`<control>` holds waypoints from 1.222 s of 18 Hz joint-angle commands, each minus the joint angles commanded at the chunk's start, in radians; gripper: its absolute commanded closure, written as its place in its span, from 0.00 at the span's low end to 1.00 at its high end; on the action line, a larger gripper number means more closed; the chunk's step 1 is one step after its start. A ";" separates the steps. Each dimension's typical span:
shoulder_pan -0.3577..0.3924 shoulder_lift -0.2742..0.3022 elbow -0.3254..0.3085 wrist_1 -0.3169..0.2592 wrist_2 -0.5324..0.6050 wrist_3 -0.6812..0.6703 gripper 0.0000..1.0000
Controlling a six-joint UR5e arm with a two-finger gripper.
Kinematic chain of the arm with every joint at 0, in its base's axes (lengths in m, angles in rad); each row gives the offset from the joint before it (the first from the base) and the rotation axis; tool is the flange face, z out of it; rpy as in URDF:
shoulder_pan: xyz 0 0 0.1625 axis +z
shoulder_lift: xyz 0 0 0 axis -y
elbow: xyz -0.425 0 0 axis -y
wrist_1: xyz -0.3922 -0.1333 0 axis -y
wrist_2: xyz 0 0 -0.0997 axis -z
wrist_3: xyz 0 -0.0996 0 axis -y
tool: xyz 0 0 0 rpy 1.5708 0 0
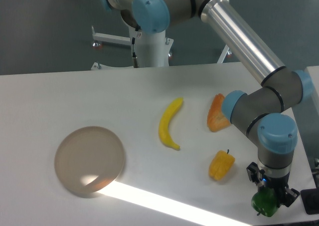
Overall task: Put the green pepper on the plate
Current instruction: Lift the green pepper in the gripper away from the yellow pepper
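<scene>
In the only view, from the fixed camera, you can see the gripper [269,196] pointing down at the near right corner of the table [60,96]. Its fingers stand on both sides of the green pepper [264,204], and the pepper sits between them, so I judge the gripper is closed on it. The picture does not let you tell whether the pepper still rests on the table or is already a little lifted, because the lower part is near the edge of the view.

The plate [89,159] lies near the near left corner of the table, well apart from the pepper, and nothing is on it. So the task seems to be at its first part: the grasp looks made, but the carry across the table and the putting down are still left.

Other things lie between. The yellow pepper [221,165] is near the gripper, a little toward the left. The orange piece [217,117], partly hidden by the arm, is toward the far side on the right. The banana [169,124] lies about in the middle of the table. If you move the pepper low and straight to the left, the yellow pepper could be touched; a lift first would be safer, I think.
</scene>
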 joint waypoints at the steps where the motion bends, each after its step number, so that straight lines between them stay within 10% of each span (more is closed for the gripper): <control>1: 0.000 0.002 -0.009 0.000 0.000 0.000 0.63; 12: -0.026 0.147 -0.204 -0.054 -0.005 -0.034 0.63; 22: -0.087 0.351 -0.320 -0.262 -0.073 -0.288 0.63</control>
